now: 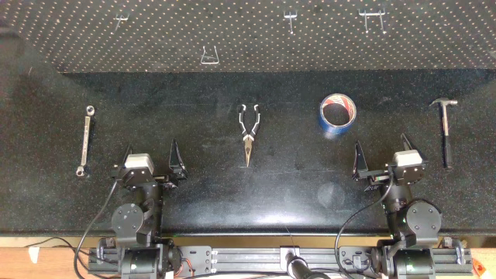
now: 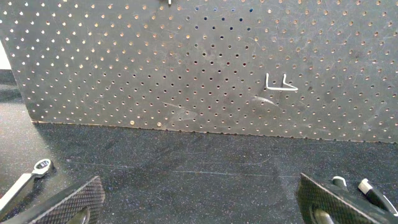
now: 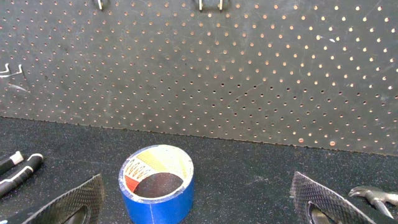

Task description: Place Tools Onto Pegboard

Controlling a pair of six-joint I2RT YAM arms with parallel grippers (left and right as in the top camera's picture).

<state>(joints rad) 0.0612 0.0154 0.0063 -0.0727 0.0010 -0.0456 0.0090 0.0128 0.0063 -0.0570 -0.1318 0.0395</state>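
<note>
Four tools lie in a row on the black mat in front of the pegboard [image 1: 248, 35]: a silver wrench [image 1: 84, 139] at the left, white-handled pliers [image 1: 248, 133] in the middle, a blue tape roll [image 1: 338, 115] and a hammer [image 1: 445, 132] at the right. My left gripper [image 1: 152, 160] stands open near the table's front, between wrench [image 2: 25, 180] and pliers [image 2: 367, 190], holding nothing. My right gripper [image 1: 382, 159] is open too, a little nearer the front than the tape [image 3: 157, 183], with the hammer head [image 3: 373, 196] off to its side.
Wire hooks hang on the pegboard: one low U-shaped hook [image 1: 209, 56] left of centre, others higher at the left [image 1: 120, 22], centre [image 1: 291, 19] and right [image 1: 372, 19]. Wide bare mat lies between the tools and the board.
</note>
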